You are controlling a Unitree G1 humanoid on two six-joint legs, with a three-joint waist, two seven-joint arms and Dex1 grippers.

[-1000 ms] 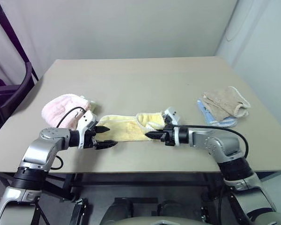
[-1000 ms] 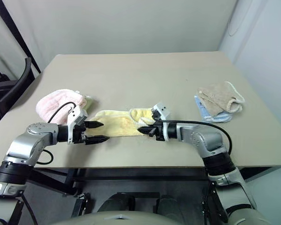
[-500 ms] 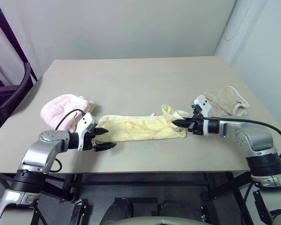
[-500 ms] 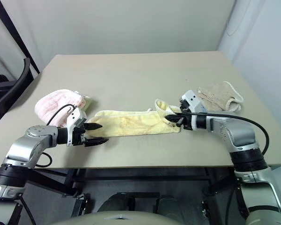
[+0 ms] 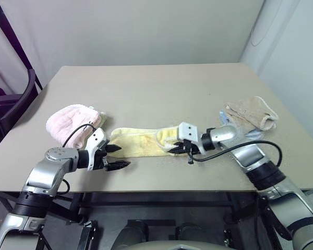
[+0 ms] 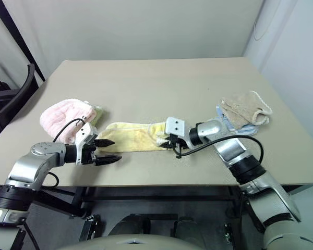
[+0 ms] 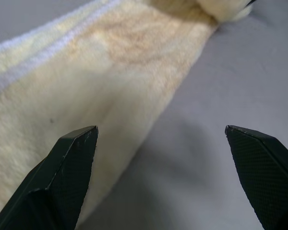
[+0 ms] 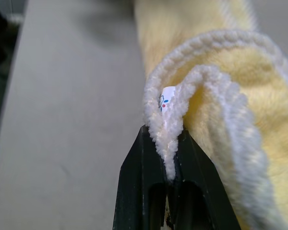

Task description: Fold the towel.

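Pale yellow towel (image 5: 141, 141) of soft, fuzzy terry, stretched in a long narrow strip along the near part of a matte beige table (image 5: 161, 88), with one end doubled back over the strip in a loose loop. Thick whitish corded edging along its border, twisted like rope in the right wrist view, with a tiny white label tucked into the fold there.

Right gripper (image 8: 169, 165) clenched on the towel's edging, two smooth black fingers (image 8: 134, 182) pressed together with the plush cord squeezed between them. Seen from the head camera, that gripper (image 5: 183, 150) at the looped end of the strip, pointing toward the robot's left, a black cable looping over its grey metal forearm.

Left gripper (image 5: 116, 156) released, jaws spread wide and holding nothing, hovering just beside the strip's other end at the near edge of the table. From its wrist camera, two wedge-shaped black fingertips (image 7: 72, 158) with a fine pebbled texture, the nap of the towel (image 7: 77, 86) and bare tabletop between them.

Pink fluffy towel (image 5: 70, 121) bunched in a rounded mound on the table to the left, just behind the left gripper. Beige towel (image 5: 250, 115) with pale edging crumpled at the far right, lying on something light blue.
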